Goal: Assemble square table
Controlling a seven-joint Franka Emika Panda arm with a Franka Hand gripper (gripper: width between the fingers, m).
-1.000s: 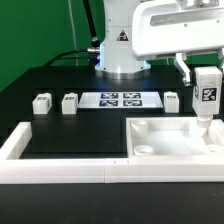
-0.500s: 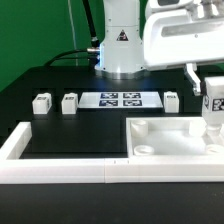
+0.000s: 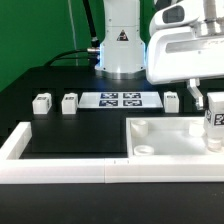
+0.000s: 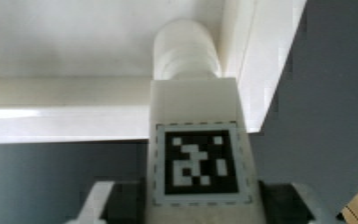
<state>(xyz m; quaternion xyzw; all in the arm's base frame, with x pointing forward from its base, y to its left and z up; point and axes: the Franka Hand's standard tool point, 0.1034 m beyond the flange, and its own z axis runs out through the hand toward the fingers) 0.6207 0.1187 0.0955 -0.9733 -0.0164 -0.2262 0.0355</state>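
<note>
The square table top (image 3: 165, 138), a white tray with raised rim and round corner sockets, lies at the front on the exterior view's right. My gripper (image 3: 214, 108) is shut on a white tagged leg (image 3: 214, 125) and holds it upright over the top's near corner on the exterior view's right. In the wrist view the leg (image 4: 201, 120) runs from between my fingers down onto a corner socket of the top (image 4: 87, 70); whether it is seated I cannot tell. Three more leg blocks stand at the back: two (image 3: 41, 102) (image 3: 69, 102) on the left, one (image 3: 171, 100) on the right.
The marker board (image 3: 119, 99) lies flat at the back centre before the robot base (image 3: 118, 45). A long white border rail (image 3: 60, 160) runs along the front and up the exterior view's left side.
My gripper has moved down with the leg, over the top's near right corner.
</note>
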